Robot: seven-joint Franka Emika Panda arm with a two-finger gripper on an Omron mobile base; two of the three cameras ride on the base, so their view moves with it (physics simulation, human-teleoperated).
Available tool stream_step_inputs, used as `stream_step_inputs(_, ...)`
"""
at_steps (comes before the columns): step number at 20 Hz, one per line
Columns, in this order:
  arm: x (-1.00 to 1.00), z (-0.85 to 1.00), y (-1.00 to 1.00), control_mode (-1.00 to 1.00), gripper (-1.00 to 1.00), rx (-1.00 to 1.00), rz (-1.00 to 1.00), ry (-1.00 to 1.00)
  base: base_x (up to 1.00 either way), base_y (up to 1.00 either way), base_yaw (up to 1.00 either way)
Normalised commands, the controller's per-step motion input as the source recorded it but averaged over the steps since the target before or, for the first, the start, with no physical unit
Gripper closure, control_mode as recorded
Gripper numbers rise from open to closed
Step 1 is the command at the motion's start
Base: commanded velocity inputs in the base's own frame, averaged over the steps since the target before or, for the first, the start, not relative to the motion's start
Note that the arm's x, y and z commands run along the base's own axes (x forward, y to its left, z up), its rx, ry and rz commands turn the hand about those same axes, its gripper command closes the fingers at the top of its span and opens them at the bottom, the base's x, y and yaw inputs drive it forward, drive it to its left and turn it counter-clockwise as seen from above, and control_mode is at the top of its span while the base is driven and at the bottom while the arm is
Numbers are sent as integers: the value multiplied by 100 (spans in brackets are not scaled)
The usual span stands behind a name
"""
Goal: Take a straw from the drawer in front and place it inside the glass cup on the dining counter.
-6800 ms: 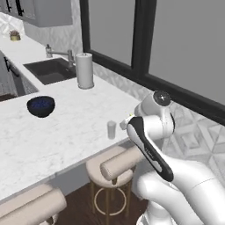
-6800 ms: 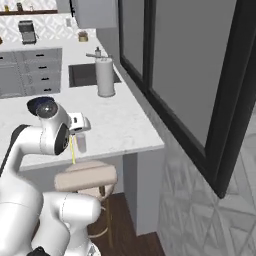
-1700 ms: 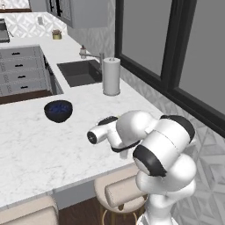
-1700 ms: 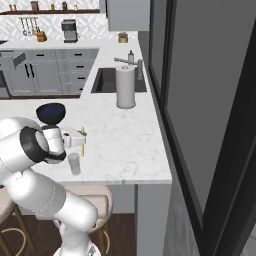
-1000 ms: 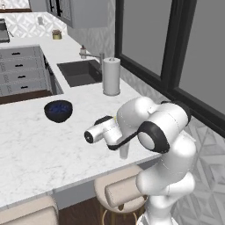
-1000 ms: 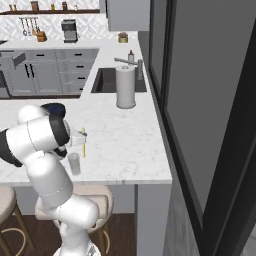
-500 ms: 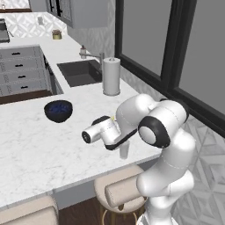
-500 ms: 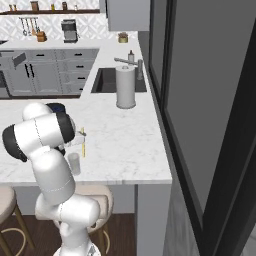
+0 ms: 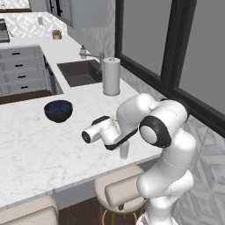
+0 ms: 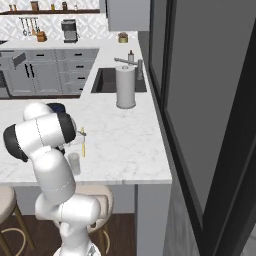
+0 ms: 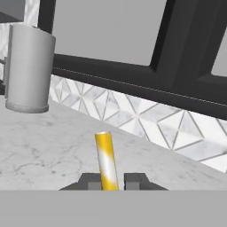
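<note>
Since half a second ago my arm has barely shifted, and the gripper (image 11: 110,181) stays clamped on the one straw (image 11: 106,160), held upright off to the side of the single glass cup (image 10: 74,163) near the dining counter (image 9: 39,149) edge. I count one blue bowl (image 9: 58,110), one paper-towel roll (image 10: 125,87), two stools.

Glossy striped straw (image 11: 106,159); clear glass cup (image 10: 74,163) (smooth); matt marble-patterned dining counter (image 9: 35,149).
</note>
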Motion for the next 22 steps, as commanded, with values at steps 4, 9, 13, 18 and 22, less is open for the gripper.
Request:
stream_step_inputs(4, 0, 10, 7, -100, 100, 0, 0, 0, 0, 0, 0)
stream_step_inputs(9, 6, 9, 16, -100, 100, 0, 0, 0, 0, 0, 0)
stream_step_inputs(13, 23, 0, 14, -100, 100, 0, 0, 0, 0, 0, 0)
stream_step_inputs(18, 32, -9, 0, -100, 100, 0, -2, 0, 0, 0, 0)
stream_step_inputs(22, 14, -11, 0, -100, 100, -1, -5, 0, 0, 0, 0)
